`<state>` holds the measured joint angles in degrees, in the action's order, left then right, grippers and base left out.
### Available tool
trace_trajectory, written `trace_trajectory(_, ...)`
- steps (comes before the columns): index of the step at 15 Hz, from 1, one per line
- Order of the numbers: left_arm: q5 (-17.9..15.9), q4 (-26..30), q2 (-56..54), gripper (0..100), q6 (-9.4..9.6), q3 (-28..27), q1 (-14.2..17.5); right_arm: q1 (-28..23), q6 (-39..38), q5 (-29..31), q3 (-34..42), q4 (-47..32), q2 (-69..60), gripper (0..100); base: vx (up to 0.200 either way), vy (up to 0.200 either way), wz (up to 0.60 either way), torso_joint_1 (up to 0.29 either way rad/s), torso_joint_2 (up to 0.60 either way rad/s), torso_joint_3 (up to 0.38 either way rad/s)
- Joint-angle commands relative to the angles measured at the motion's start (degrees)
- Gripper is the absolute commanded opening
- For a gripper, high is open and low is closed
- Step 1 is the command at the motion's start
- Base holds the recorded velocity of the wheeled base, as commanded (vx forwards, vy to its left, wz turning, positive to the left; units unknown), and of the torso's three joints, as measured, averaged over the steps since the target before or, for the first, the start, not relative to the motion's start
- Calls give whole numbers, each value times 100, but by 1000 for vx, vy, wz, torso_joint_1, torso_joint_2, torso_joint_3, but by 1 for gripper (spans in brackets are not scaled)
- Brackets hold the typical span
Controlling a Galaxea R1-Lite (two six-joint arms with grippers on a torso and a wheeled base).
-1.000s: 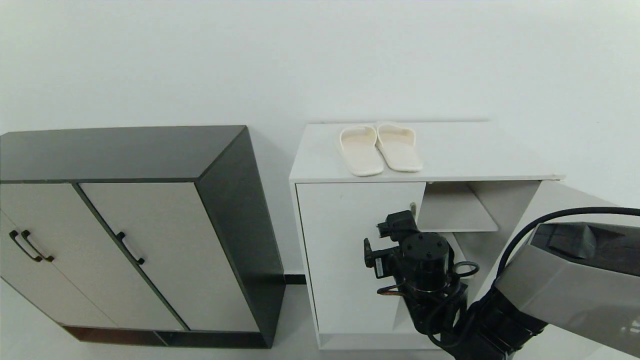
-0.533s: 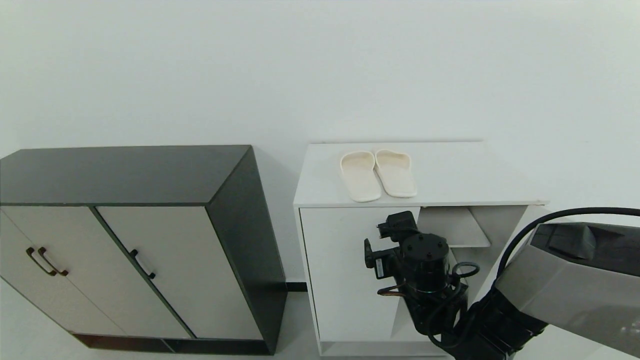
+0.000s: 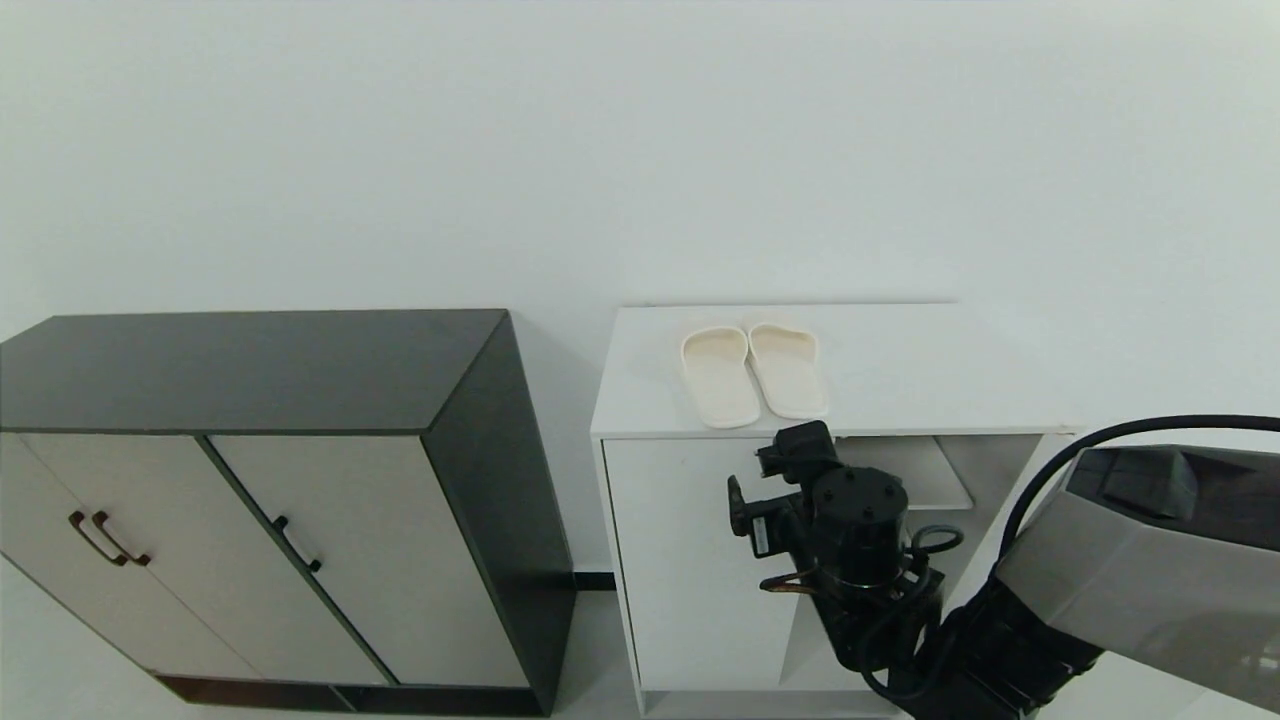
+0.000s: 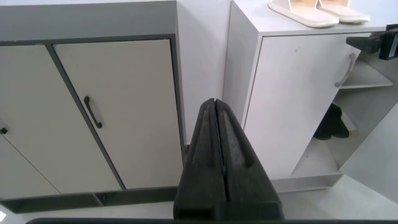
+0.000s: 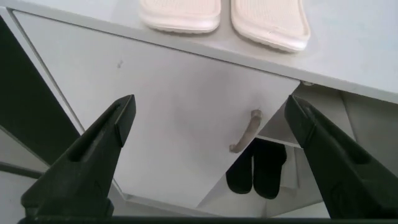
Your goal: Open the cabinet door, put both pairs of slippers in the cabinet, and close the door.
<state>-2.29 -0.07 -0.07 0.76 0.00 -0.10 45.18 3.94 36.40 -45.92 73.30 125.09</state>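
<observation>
Two cabinets stand side by side against a plain wall (image 3: 640,150). Using the white cabinet (image 3: 900,370) as the landmark, the big dark cabinet (image 3: 250,370) is on its left, both of its pale doors shut, with a narrow strip of floor (image 3: 590,640) between the two. So there's not much room on that side.

The white cabinet's left door (image 3: 690,560) is shut. Its right door (image 4: 376,146) is swung out, so the right half is open at the front. In there, a shelf (image 3: 935,485) sits just under the top.

The cream slippers (image 3: 722,378) lie flat on the white cabinet's top, side by side and touching, near the front edge and above the shut door. The top runs on well past them toward its right edge. They're textured, open-toed slides. The black slippers (image 5: 255,171) are inside the white cabinet, below the shelf, lying flat close together.

The right gripper (image 5: 209,104) hangs in front of the shut door with its jaws spread wide. It's near the door's handle (image 5: 247,130) and not touching it. The left gripper (image 4: 215,109) is well back from the white cabinet's front, off toward the dark cabinet, jaws pressed together on nothing.
</observation>
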Motion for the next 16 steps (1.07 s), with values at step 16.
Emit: trace_trajectory(16, 1, -1, 7, 0, 21, 0, 1, 44, -1299, -248, -1340, -3199, -1259, 100, 0, 0, 0, 0, 0, 0)
